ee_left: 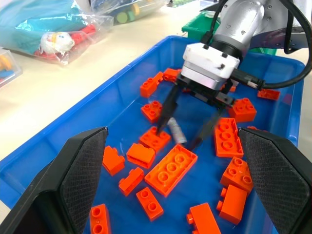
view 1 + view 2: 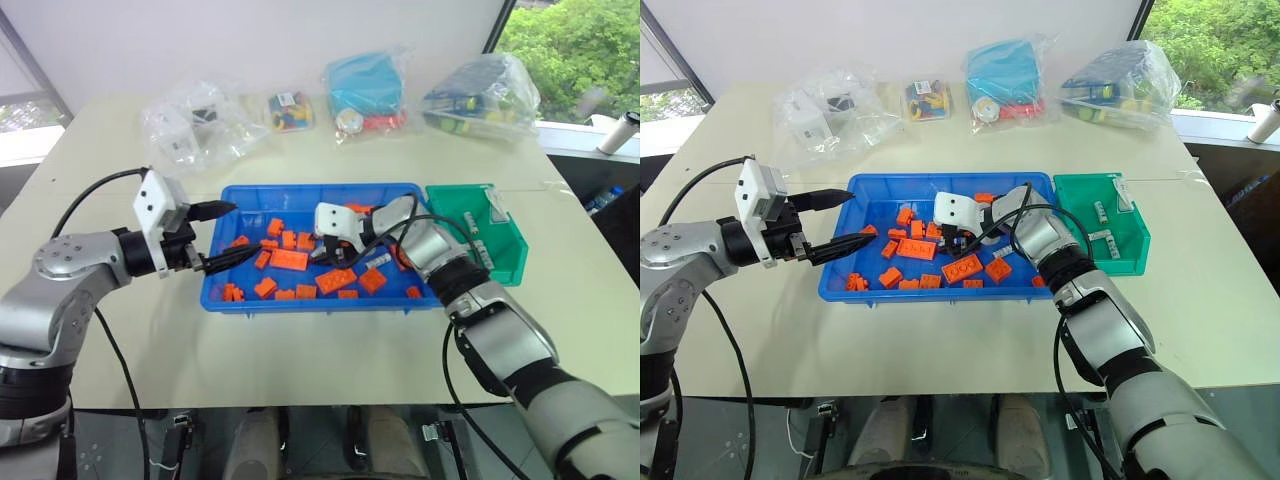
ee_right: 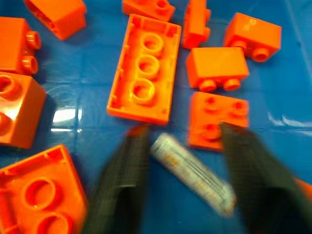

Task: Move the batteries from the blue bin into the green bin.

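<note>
Head views: the right gripper reaches into the blue bin, its fingertips hidden among orange blocks; three batteries lie in the green bin. Left wrist view: the left gripper hangs open; the right's fingers straddle a battery. Right wrist view: fingers blurred, apart, battery between, contact unclear.

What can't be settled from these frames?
- Whether the right gripper is clamped on the battery or only straddles it: motion blur in the right wrist view.
- Batteries among the orange blocks in the blue bin: possibly hidden.
</note>
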{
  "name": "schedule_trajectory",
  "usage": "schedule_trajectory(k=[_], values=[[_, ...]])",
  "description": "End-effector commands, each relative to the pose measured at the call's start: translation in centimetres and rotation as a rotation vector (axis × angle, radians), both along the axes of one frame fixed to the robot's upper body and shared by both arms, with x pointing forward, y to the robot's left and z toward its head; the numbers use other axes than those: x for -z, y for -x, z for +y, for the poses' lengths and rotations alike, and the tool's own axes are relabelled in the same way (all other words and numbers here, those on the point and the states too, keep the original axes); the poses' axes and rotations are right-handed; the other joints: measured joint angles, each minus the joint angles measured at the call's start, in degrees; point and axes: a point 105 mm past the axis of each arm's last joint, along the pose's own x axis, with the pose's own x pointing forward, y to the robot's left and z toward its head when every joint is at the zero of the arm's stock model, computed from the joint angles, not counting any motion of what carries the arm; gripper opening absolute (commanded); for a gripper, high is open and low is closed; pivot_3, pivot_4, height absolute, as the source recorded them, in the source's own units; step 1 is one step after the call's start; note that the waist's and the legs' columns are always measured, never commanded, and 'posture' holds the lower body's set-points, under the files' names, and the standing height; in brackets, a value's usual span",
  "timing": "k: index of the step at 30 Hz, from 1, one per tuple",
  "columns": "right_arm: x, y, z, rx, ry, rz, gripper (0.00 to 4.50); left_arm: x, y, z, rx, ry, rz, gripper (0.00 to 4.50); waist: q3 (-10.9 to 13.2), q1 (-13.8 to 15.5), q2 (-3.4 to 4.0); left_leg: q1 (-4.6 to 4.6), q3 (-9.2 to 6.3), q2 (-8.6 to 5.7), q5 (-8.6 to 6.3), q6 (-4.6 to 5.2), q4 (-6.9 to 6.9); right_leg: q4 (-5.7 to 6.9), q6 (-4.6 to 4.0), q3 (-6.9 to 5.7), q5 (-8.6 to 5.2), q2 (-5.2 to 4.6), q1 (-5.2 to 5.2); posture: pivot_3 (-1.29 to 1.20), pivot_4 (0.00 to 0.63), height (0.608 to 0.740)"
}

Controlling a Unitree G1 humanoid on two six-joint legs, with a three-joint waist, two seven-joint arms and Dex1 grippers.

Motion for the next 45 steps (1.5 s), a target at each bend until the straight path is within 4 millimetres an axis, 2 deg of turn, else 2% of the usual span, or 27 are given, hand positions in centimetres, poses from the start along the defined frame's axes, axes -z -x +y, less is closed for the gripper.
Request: schedule_trajectory(k=[1, 7, 11, 12, 14, 16, 21, 29, 45], values=[[2.1, 0.7, -1.1, 0.022, 0.051, 0.082, 0.6, -1.3, 0.1, 0.2, -0.001, -0.003, -0.058, 4.5, 0.0, 0.0, 0.0, 0.0, 0.0, 0.0, 0.0, 0.0, 0.0, 0.0, 0.0, 0.0, 0.0, 0.0, 0.0, 0.0, 0.15, 0.736], [2.0, 0.8, -1.5, 0.059, 0.021, 0.097, 0.6, -1.3, 0.0, 0.1, 0.0, -0.003, -0.059, 4.5, 0.0, 0.0, 0.0, 0.02, 0.0, 0.0, 0.0, 0.0, 0.0, 0.0, 0.0, 0.0, 0.0, 0.0, 0.02, 0.0, 0.15, 0.736], [0.6, 0.2, -1.2, 0.122, -0.067, 0.119, 0.6, -1.4, -0.2, 0.0, 0.006, -0.003, -0.061, 4.5, 0.0, 0.1, 0.0, 0.02, -0.01, 0.0, 0.0, 0.0, 0.01, 0.0, 0.0, 0.0, 0.0, 0.0, 0.03, 0.0, 0.15, 0.736], [0.0, 0.2, -0.9, 0.129, -0.095, 0.122, 1.15, -1.4, -0.3, 0.0, 0.009, -0.003, -0.061, 4.5, 0.0, 0.1, 0.0, 0.02, 0.0, -0.01, 0.0, 0.0, 0.01, 0.01, 0.0, 0.0, 0.0, 0.0, 0.03, 0.0, 0.15, 0.736], [-1.0, 0.1, -0.5, 0.139, -0.132, 0.104, 1.85, -1.4, -0.3, -0.1, 0.014, -0.005, -0.062, 4.5, 0.0, 0.1, 0.0, 0.01, -0.01, 0.0, 0.0, -0.01, 0.01, 0.01, 0.0, -0.01, 0.0, 0.0, 0.02, 0.0, 0.15, 0.736], [-2.2, 0.0, -0.4, 0.155, -0.162, 0.087, 2.88, -1.4, -0.4, -0.1, 0.017, -0.007, -0.063, 4.5, 0.0, 0.0, 0.01, -0.01, 0.0, -0.01, 0.0, -0.01, 0.01, 0.01, 0.0, 0.0, 0.0, 0.0, 0.0, 0.0, 0.15, 0.736], [-4.1, 0.0, -1.6, 0.143, -0.15, 0.058, 2.88, -1.4, -0.6, -0.1, 0.022, -0.009, -0.066, 4.5, 0.0, 0.1, 0.02, -0.04, 0.0, -0.01, 0.0, -0.01, 0.0, 0.01, 0.0, 0.0, 0.0, 0.0, -0.04, 0.0, 0.15, 0.736], [-2.6, -0.8, -3.9, 0.125, -0.012, 0.0, 2.88, -1.4, -0.7, -0.3, 0.026, -0.003, -0.074, 4.5, 0.0, -0.2, 0.02, -0.03, 0.01, -0.01, 0.0, 0.0, -0.03, 0.0, 0.0, 0.0, 0.0, 0.01, -0.06, 0.0, 0.15, 0.736], [-1.9, -1.2, -2.5, 0.0, 0.027, -0.08, 2.88, -1.4, -0.5, 0.1, 0.005, -0.002, -0.092, 4.5, 0.0, -0.1, 0.01, -0.04, 0.02, -0.01, 0.01, -0.01, -0.02, 0.0, 0.0, 0.0, 0.0, 0.01, -0.06, 0.0, 0.15, 0.736]])
